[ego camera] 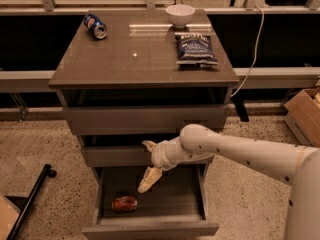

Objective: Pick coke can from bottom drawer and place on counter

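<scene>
It looks like a robot test lab, not a home: the gripper (149,162), fingers spread, hangs over the open bottom drawer (150,229) of a lone cabinet (145,119). Speckled terrazzo floor (40,144) lies either side of it, a cardboard box (305,114) far to its right, and a white cable (255,49) trails above right.

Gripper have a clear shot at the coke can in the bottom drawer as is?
Probably yes. The bottom drawer is pulled open, the coke can lies uncovered on its tray, and the gripper hangs over the tray close to the can, with nothing between them.
</scene>
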Controlling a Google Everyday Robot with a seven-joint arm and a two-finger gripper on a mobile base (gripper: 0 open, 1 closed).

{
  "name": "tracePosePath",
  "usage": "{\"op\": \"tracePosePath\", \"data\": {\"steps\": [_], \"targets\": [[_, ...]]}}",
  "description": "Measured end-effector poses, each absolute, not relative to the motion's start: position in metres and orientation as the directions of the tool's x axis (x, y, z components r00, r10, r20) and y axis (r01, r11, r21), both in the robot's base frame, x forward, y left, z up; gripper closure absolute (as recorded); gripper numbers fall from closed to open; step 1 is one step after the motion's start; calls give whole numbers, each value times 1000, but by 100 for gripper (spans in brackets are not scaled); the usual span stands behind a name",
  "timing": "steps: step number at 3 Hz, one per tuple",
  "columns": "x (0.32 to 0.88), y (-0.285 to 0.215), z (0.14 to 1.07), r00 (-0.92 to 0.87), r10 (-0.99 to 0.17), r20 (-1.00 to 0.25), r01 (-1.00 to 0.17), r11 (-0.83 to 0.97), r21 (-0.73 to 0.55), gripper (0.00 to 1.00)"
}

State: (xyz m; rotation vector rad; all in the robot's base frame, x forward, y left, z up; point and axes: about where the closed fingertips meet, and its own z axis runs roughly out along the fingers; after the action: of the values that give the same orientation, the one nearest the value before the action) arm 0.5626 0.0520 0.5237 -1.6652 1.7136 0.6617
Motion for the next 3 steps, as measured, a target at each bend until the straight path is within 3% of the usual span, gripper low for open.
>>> {"op": "tracePosePath", "data": {"steps": [3], "targets": [[562,75,462,-5,-659,-752,-999,42,-30,0]]}}
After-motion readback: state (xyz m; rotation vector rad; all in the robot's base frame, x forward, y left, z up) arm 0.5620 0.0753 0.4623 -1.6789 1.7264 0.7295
